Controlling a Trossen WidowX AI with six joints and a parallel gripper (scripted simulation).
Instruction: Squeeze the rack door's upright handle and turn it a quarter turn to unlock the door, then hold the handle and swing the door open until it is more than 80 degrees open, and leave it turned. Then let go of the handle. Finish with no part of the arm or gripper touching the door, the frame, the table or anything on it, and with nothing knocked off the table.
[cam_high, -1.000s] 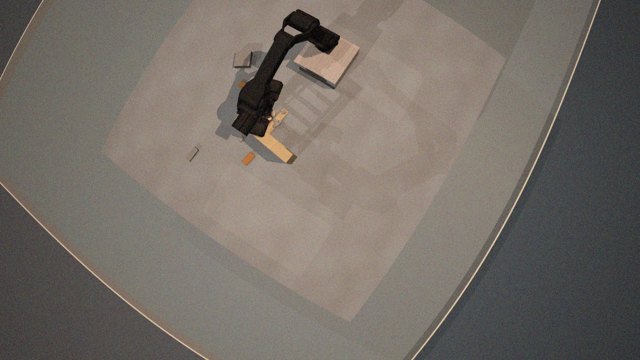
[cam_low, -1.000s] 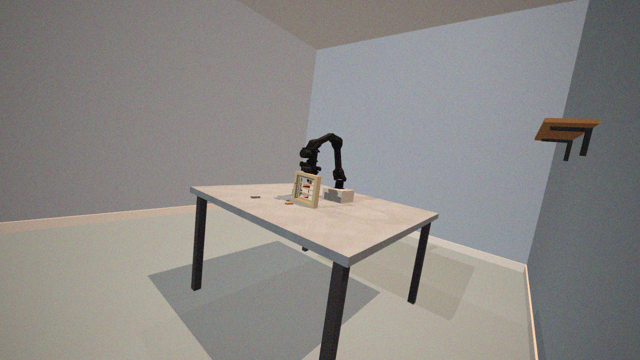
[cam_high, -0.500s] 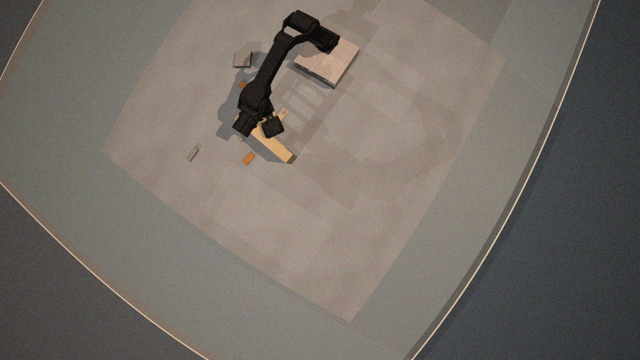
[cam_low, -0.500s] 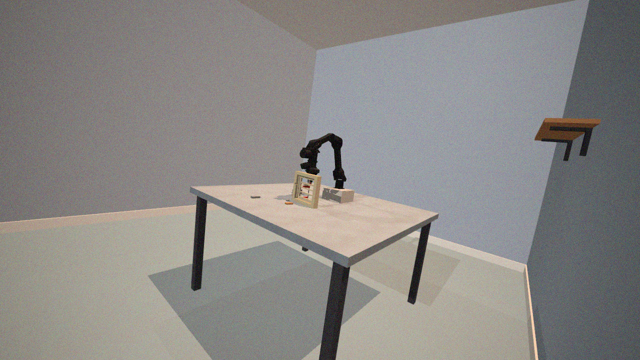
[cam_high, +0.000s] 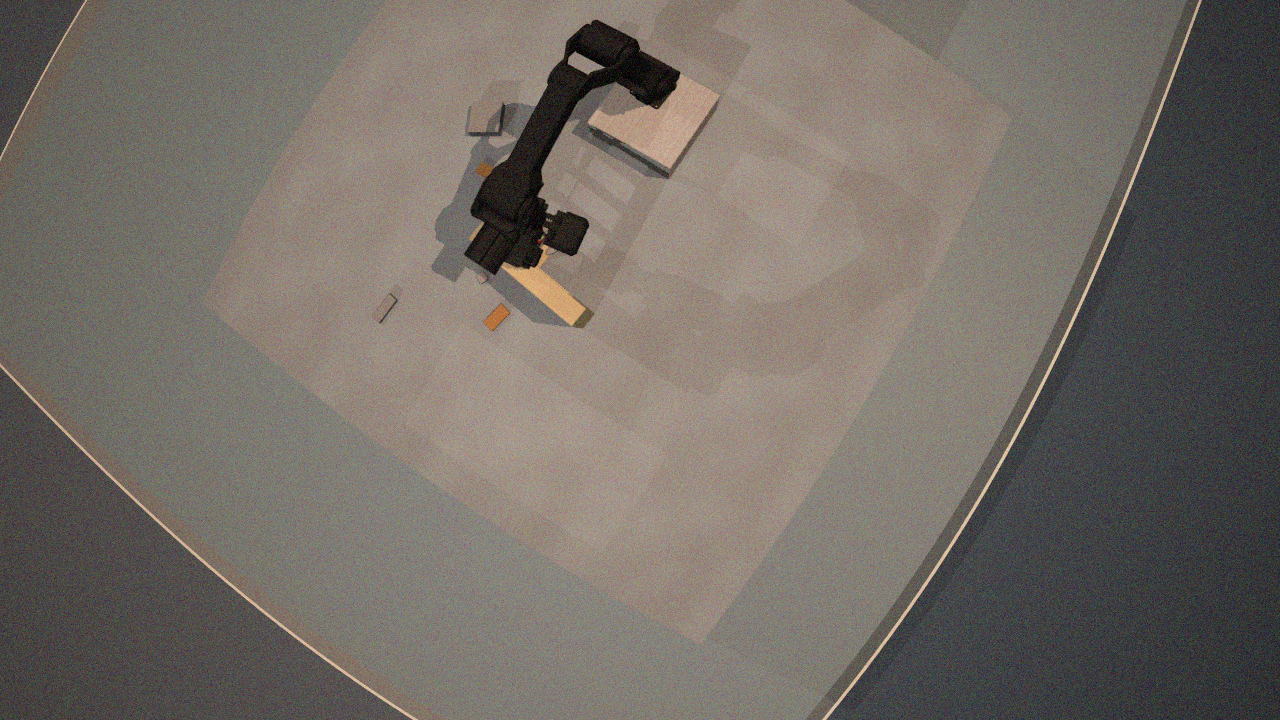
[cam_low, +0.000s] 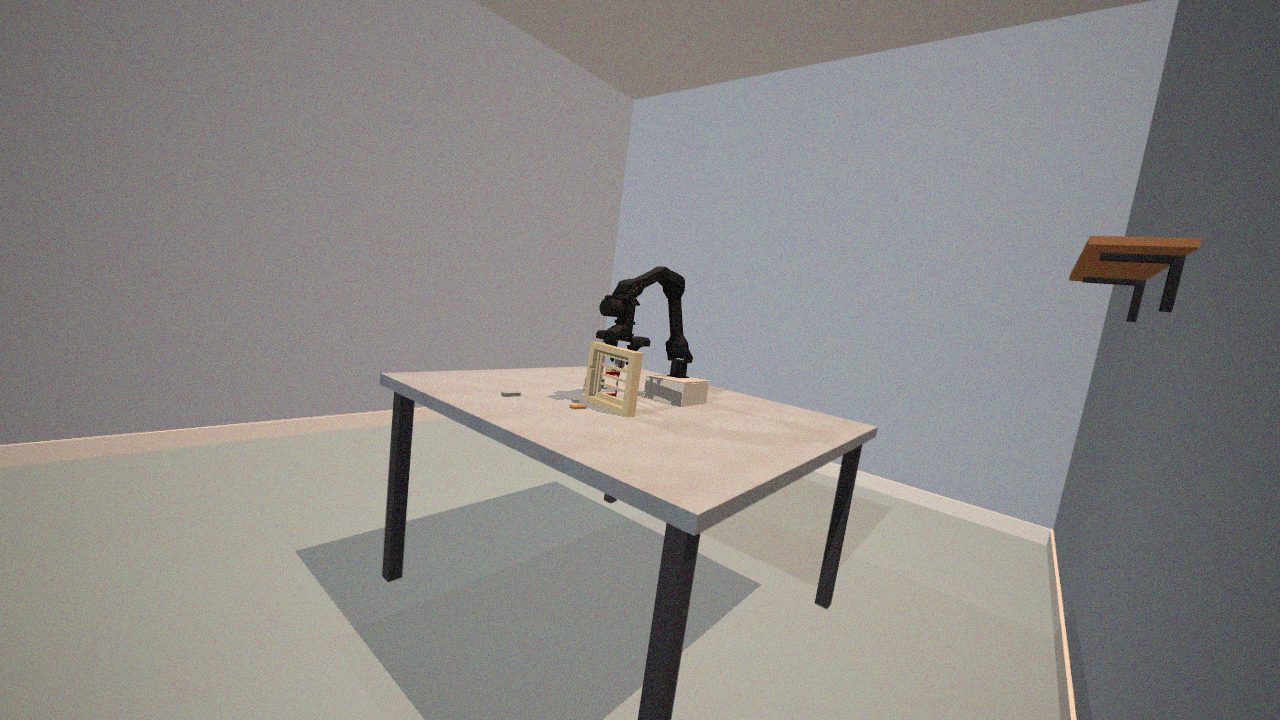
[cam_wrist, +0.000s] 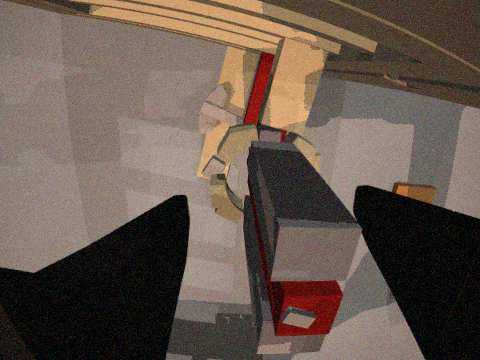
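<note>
My gripper (cam_high: 544, 238) (cam_low: 622, 347) (cam_wrist: 274, 203) is open, above the rack's inner side. In the wrist view the upright handle (cam_wrist: 310, 195), a grey block with a red end, stands between the spread fingers. The right fingertip looks close to its edge; whether they touch I cannot tell. The cream door (cam_wrist: 297, 80), with a red strip, runs from the handle towards the slatted frame. The frame (cam_high: 547, 291) (cam_low: 633, 385) stands upright. The door stands out from it at a wide angle, its exact size unclear. The gripper hides most of door and handle from above.
The arm's base stands on a pale box (cam_high: 671, 134) (cam_low: 689, 390). An orange block (cam_high: 496, 317) (cam_low: 578, 406) (cam_wrist: 416, 192) lies just outside the frame. A grey block (cam_high: 385, 308) (cam_low: 510, 394) lies farther out. Another grey block (cam_high: 486, 119) and a small orange piece (cam_high: 484, 170) lie beside the arm.
</note>
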